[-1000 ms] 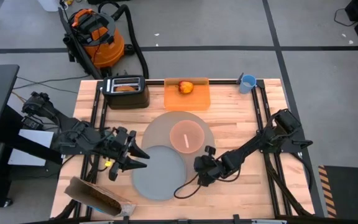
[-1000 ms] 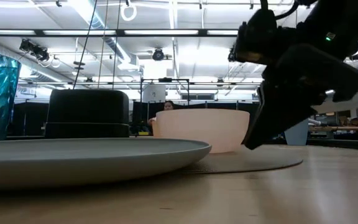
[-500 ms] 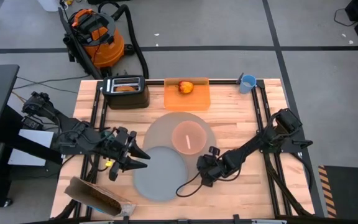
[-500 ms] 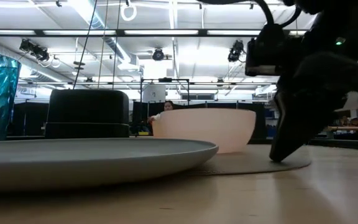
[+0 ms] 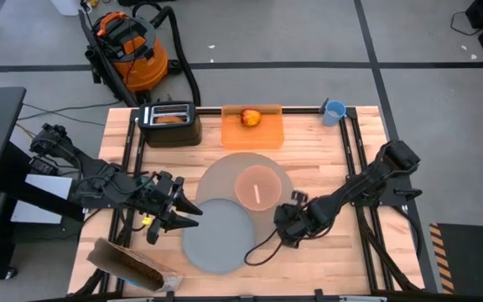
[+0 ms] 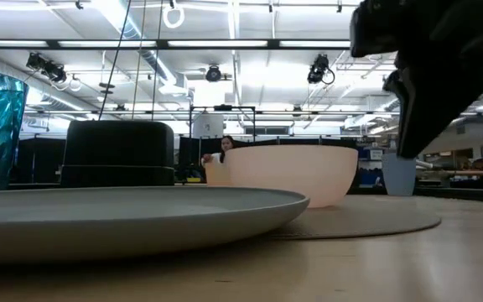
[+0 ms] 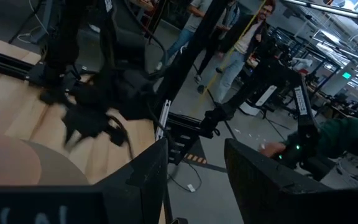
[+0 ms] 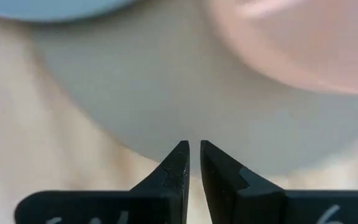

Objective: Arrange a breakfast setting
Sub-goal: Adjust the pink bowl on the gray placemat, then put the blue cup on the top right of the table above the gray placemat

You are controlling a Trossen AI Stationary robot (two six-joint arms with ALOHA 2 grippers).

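Note:
The round grey-brown mat (image 5: 225, 174) lies mid-table, with the pink bowl (image 5: 257, 186) on it and the spoon (image 5: 256, 195) in the bowl. The grey plate (image 5: 217, 237) lies in front, its far rim over the mat's near edge. My right gripper (image 5: 285, 220) is shut, raised above the mat's near right edge (image 8: 185, 134); the low view (image 6: 426, 101) shows it clear of the table. My left gripper (image 5: 193, 214) stands open at the plate's left rim. The apple (image 5: 251, 117) sits on the orange board. The blue cup (image 5: 334, 111) stands far right. The bagel (image 5: 170, 118) sits in the toaster.
The black toaster (image 5: 168, 126) and the orange board (image 5: 252, 130) stand along the far edge. A brown flat package (image 5: 132, 264) lies at the near left corner. A dark cable (image 5: 258, 249) loops by my right gripper. People stand in the room beyond the table (image 7: 241, 37).
My right gripper has gone toward the table's right edge, its tips low at the mat's near right edge, then risen clear. The mat has slid a little to the right with the bowl on it, and the plate's rim has shifted right with it.

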